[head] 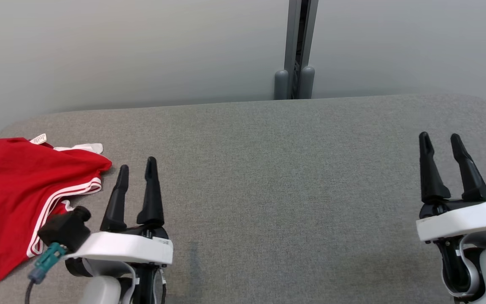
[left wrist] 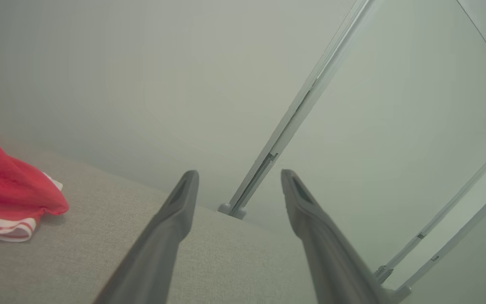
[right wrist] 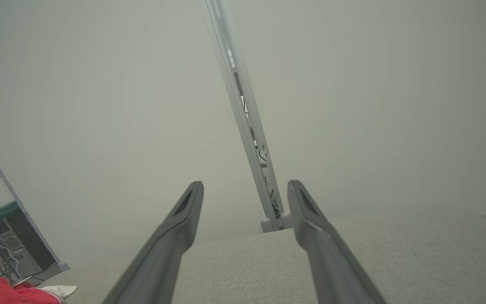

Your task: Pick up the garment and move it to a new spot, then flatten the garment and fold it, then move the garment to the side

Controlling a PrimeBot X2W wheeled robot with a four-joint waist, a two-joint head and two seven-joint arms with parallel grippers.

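**Red garment bunched at 9 o'clock, both pairs of fingers apart and empty**

The red garment (head: 11, 198), trimmed with white stripes, lies crumpled on the grey surface (head: 268, 190) at 9 o'clock in the head view. A small white label (head: 38, 138) pokes out at its far edge. Just beside it, toward 3 o'clock, the left fingers (head: 152, 194) point to 12 o'clock. The 2 of them are spread apart with nothing between them, clear of the cloth. The black block with a teal plug (head: 49, 253) on that wrist overlaps the garment's near hem in this view; whether it touches cannot be told. In the left wrist view the garment sits at 9 o'clock, off to the side of the spread fingers. The right fingers (head: 430, 169) stand well apart from the garment, at 3 o'clock over the surface's other end, also spread and holding nothing. Behind the surface, at 12 o'clock, a grey post (head: 295, 46) rises against a pale wall (head: 141, 50). In the right wrist view a corner of the garment shows at 7 o'clock
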